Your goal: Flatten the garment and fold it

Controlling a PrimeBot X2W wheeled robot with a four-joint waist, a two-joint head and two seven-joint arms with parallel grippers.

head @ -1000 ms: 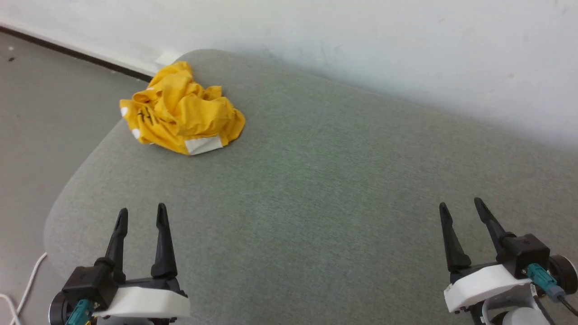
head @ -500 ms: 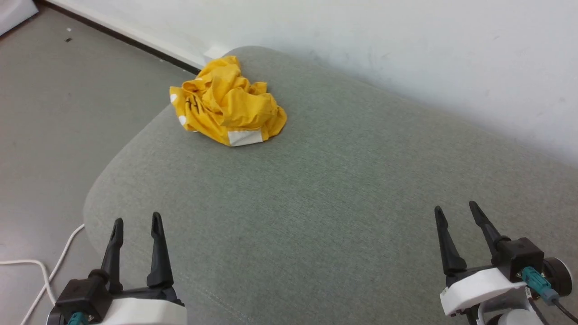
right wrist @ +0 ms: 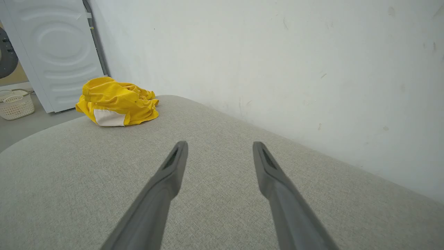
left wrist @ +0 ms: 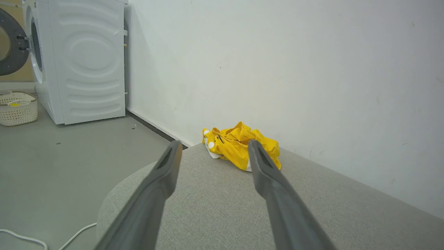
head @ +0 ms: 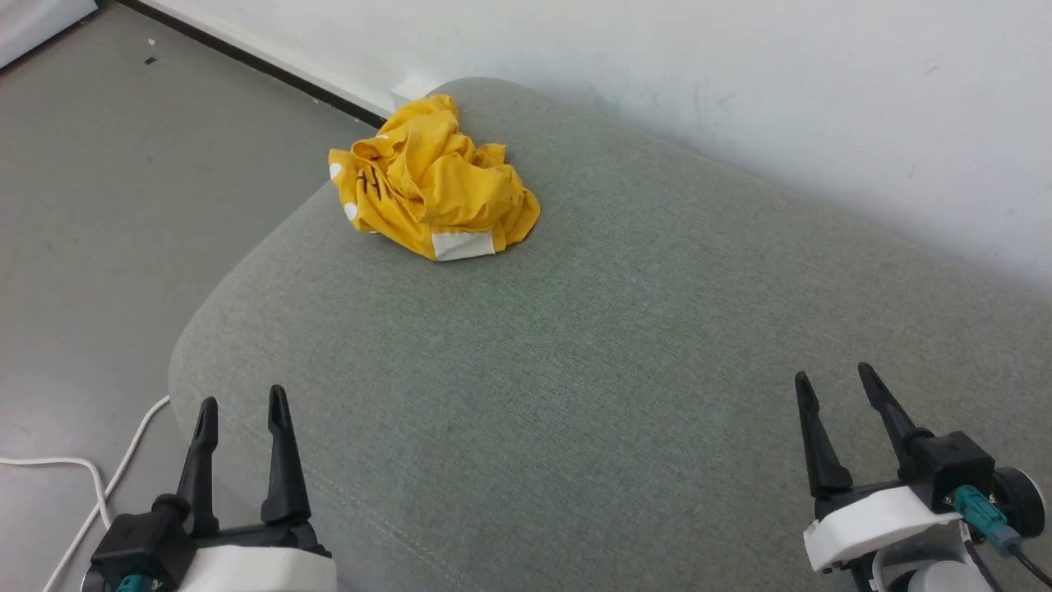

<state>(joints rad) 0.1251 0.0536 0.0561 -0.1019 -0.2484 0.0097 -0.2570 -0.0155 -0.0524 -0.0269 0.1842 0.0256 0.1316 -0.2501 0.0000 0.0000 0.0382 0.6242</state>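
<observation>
The cushion (head: 575, 370) is ending in a rounded corner on the robot's left, where it is dropping off to the floor (head: 107, 205). Its far edge is running along the wall (head: 699, 74). A wide stretch of bare fabric is lying open between the two grippers and ahead of them.

The left gripper (head: 242, 397) is hovering at the near left edge, its jaws standing wide with nothing between them. The right gripper (head: 832, 374) is hovering over the near right part, its jaws equally wide and empty.

The shirt (head: 431, 210) is sitting crumpled in a heap at the far left corner, just beside the wall and well apart from both grippers. It is lying ahead of the left one and far across to the left of the right one. A white patch is showing at its near hem.

The cushion is showing grey-green woven cloth. A white cable (head: 123, 460) is trailing over the grey floor by the near corner. Further along the wall a white washer (left wrist: 83, 59) is standing, with a pale basket (left wrist: 17, 109) beside it.
</observation>
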